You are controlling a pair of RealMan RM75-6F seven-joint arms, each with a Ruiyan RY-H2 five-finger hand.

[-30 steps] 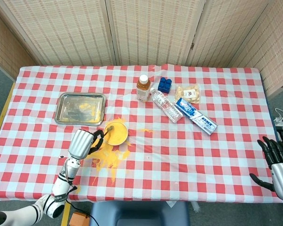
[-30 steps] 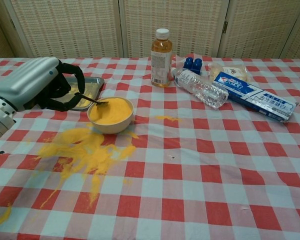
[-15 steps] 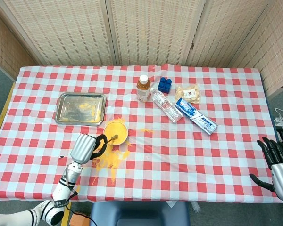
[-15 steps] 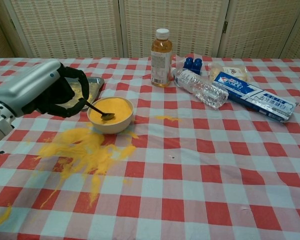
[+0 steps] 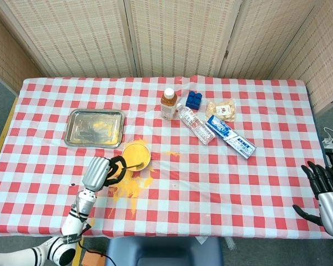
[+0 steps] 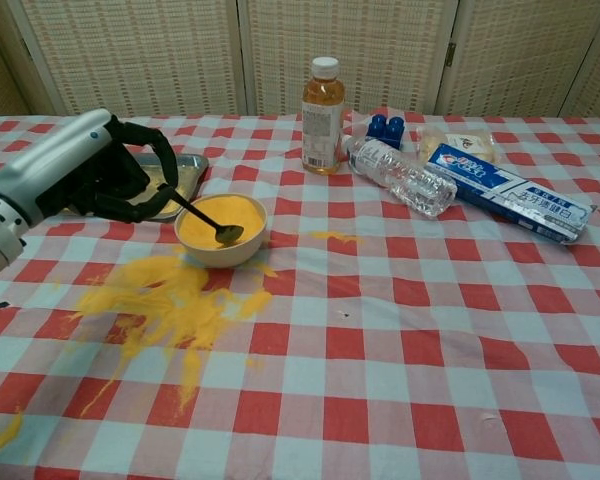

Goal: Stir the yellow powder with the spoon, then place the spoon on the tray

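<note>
Left hand (image 6: 105, 180): dark fingers curled round the handle of a dark metal spoon (image 6: 205, 220), gripping it from the near-left edge of the red-and-white checked table (image 6: 430, 330). The spoon's bowl sits in the powder toward the right side of the bowl.

Cream ceramic bowl of yellow powder (image 6: 221, 228): stands toward the near-left of the table, just in front of the tray. Full almost to the rim.

Shiny rectangular metal tray (image 5: 95, 127): left part of the table, dusted with a little yellow; the spoon is not on it.

Spilled yellow powder (image 6: 170, 305): wide patch on the cloth in front of the bowl, with a smaller streak to its right.

Right hand (image 5: 324, 191): at the table's right edge, fingers spread, holding nothing.

Other items, far middle: orange-drink bottle (image 6: 322, 101), clear water bottle lying on its side (image 6: 400, 176), blue toothpaste box (image 6: 510, 192).

Risks: the bowl is brimful, so a broad or fast stroke would likely push more powder over the rim. A loaded spoon lifted toward the tray could shed powder on the way. The bowl looks light; side pressure from the spoon might tip or slide it.
</note>
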